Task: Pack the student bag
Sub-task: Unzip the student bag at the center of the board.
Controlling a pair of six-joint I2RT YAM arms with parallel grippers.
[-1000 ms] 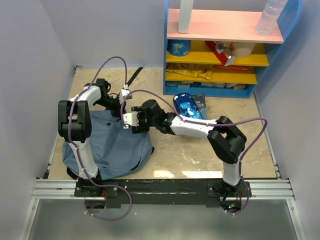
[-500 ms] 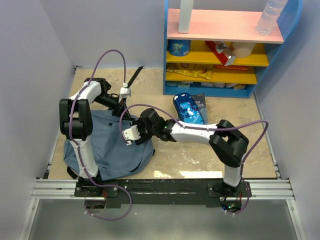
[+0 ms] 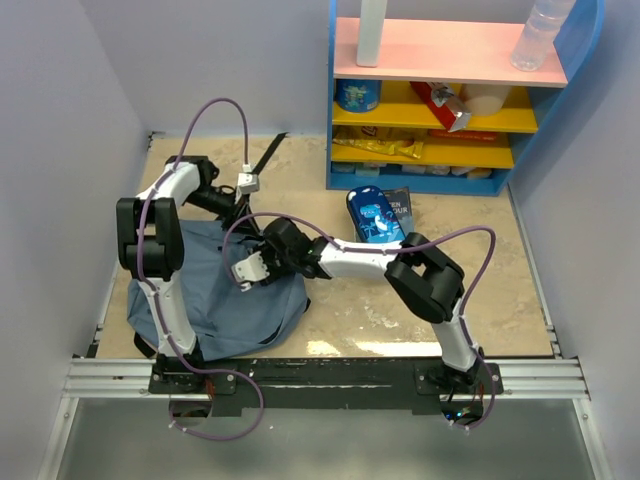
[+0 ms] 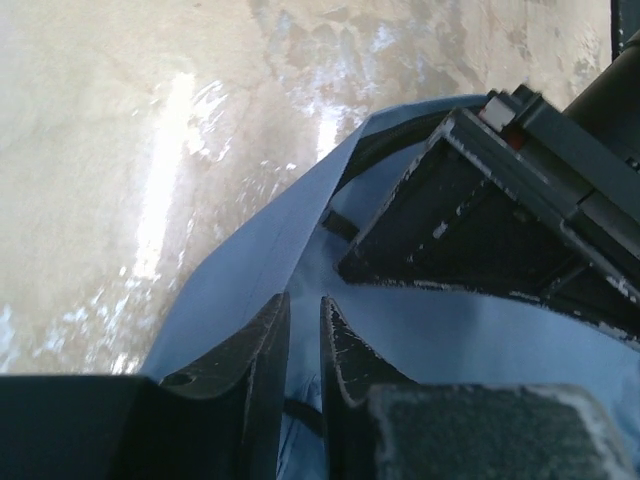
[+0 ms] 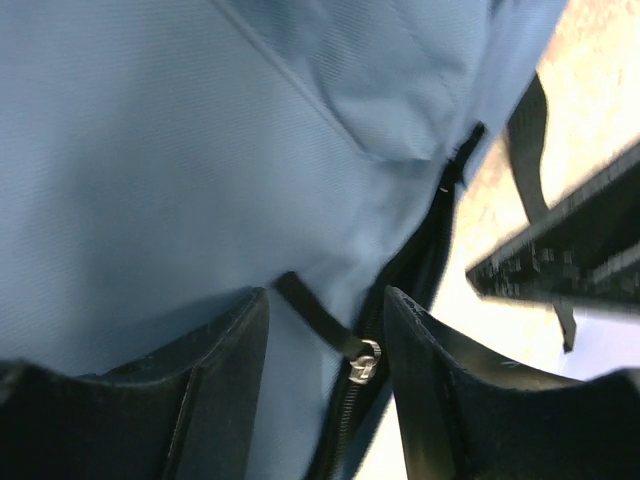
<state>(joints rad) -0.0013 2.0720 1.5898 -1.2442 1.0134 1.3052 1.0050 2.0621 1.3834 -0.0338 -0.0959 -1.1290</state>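
- Currently the student bag [image 3: 215,305] is lying on the table [image 3: 400,310], at the near-left, under both grippers.
- Right gripper [image 5: 325,296] is held open, with one finger on either side of the zipper pull [image 5: 362,367] and its black tab [image 5: 305,300]. Nothing is gripped yet.
- Left gripper [image 4: 302,306] is nearly closed and appears to be over the bag fabric, pinching nothing.
- Step is judged to be the zipper grab. The tab should be centred between the pads before closing, then drawn along the track rather than upward, with the fabric held taut by the left.
- Zipper pull is shown only by the right wrist view. From above it is hidden under the gripper.
- Blue pouch [image 3: 372,213] and shelf [image 3: 440,130] are shown only from above.
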